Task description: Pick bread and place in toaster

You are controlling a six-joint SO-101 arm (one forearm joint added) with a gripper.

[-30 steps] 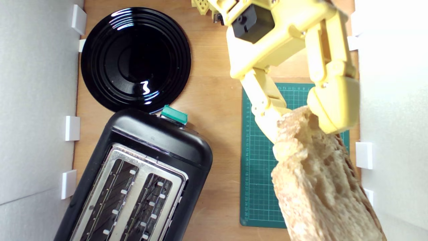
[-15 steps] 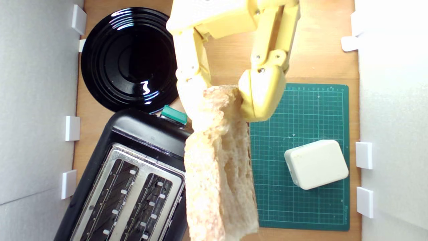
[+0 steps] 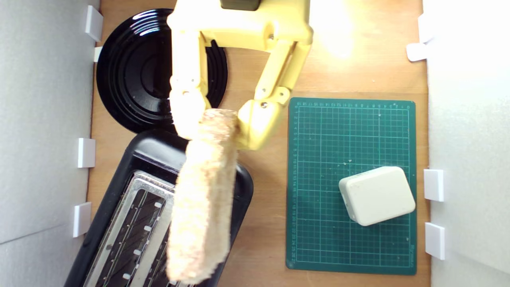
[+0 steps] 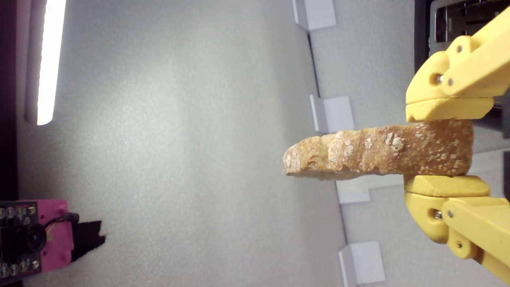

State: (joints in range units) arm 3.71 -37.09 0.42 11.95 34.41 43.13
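Note:
My yellow gripper [image 3: 217, 125] is shut on one end of the bread [image 3: 203, 195], a long tan slice with brown crust, seen edge-on. The slice hangs in the air above the black toaster [image 3: 155, 159] at the exterior view's lower left and hides much of its right slot. The toaster's silver top plate [image 3: 137, 191] and its left slot [image 3: 127, 235] show beside the bread. In the wrist view the bread [image 4: 378, 151] sticks out sideways from between the two yellow fingers [image 4: 446, 109], and a corner of the toaster [image 4: 454, 20] shows behind them.
A round glossy black plate [image 3: 135, 71] lies behind the toaster, partly under the arm. A green cutting mat [image 3: 350, 139] on the exterior view's right carries a cream rounded block [image 3: 376, 195]. White walls with small white brackets [image 3: 85, 153] close in both sides.
The gripper has carried the bread from over the green mat leftward to above the toaster. The slice has turned edge-on, and the cream block came into sight.

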